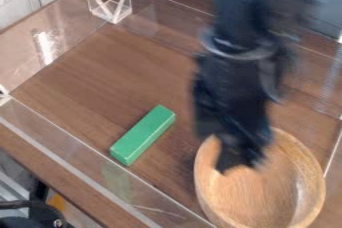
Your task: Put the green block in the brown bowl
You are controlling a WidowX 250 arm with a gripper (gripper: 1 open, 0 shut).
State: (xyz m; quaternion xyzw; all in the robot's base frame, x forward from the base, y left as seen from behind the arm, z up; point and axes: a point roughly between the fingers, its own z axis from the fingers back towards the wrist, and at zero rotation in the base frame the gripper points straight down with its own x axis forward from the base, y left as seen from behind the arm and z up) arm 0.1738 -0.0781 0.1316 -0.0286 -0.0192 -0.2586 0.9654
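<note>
looking from the near side first, you see the clear wall point(80, 162) of a transparent tray along the front edge. it stands close in front of the green block point(143, 134), and this is one risk: a low approach from this side can strike the wall, because it is hard to see.

the green block lies flat on the wooden table point(120, 72), diagonal, to the left of the brown bowl point(262, 184) and apart from it. nothing is holding it, so the main step of the task is not yet done.

the brown bowl is at the near right, and the tool point(238, 152) hangs over its left rim, pointing down. the tool is strongly blurred, so you cannot read the fingers well; i judge them spread wide and empty, but take this with care.

what can go wrong from here:
- the fingers are low near the thick rim, so a sideways move toward the block may knock the bowl and shift it.
- the block is flat and lies at an angle; if the wrist is not turned across its narrow side, the fingers may push it away instead of gripping.

further back, a small clear stand point(110, 4) is well apart and gives no danger.
</note>
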